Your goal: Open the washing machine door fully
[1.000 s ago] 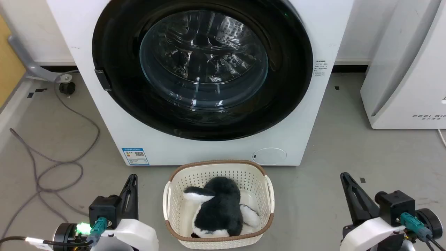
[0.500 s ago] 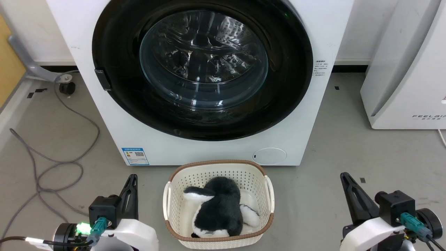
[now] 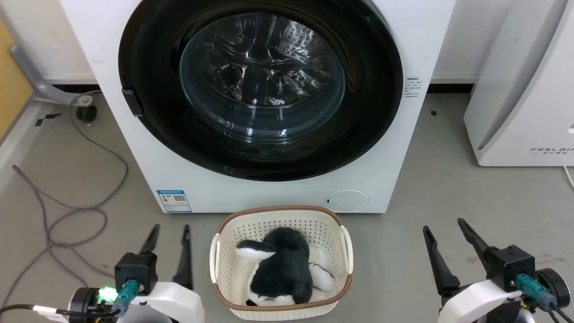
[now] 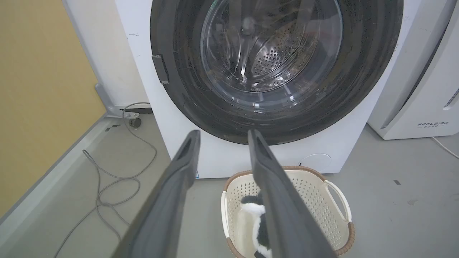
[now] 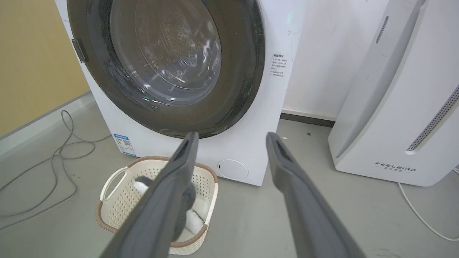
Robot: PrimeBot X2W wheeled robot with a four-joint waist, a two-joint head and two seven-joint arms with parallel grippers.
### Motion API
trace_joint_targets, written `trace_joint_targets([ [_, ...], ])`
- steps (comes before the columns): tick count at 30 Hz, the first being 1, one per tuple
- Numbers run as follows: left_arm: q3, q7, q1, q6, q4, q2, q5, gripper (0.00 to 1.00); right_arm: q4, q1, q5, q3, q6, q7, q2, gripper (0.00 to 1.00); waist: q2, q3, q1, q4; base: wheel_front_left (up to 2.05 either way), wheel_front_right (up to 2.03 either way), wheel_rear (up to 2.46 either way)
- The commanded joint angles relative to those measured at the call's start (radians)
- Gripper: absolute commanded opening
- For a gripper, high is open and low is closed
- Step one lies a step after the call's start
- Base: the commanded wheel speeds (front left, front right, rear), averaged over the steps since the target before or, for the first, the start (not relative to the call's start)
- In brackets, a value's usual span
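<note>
While washing machine door [image 3: 148,112] sits shut | grey floor [image 3: 448,179], loose cable [image 3: 127,169] | left gripper [image 3: 170,231], right gripper [image 3: 441,224] spread

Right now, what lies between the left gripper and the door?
Head view: from left gripper to door, bare floor, then the machine's white front; basket stands aside.

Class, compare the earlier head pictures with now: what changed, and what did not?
The left gripper and right gripper have both opened, fingers spread, holding nothing. The washing machine door stays shut; the basket and plush toy have not moved.
</note>
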Motion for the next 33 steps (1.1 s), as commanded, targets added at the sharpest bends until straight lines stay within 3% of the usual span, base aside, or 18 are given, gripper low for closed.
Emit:
trace_joint_targets([
  [1,-0.001,-0.006,-0.001,0.003,0.000,0.000,-0.002,1.00,-0.001,-0.001,0.004,-0.004,0.000,-0.005,0.000,1.00,-0.0001,0.000,0.0000,0.000,0.00,0.00,0.00],
  [33,-0.027,-0.073,-0.012,0.049,-0.005,0.000,-0.025,1.00,-0.056,-0.006,0.090,-0.043,0.000,-0.072,0.000,1.00,-0.0001,0.009,0.0000,0.001,0.00,0.00,0.00],
])
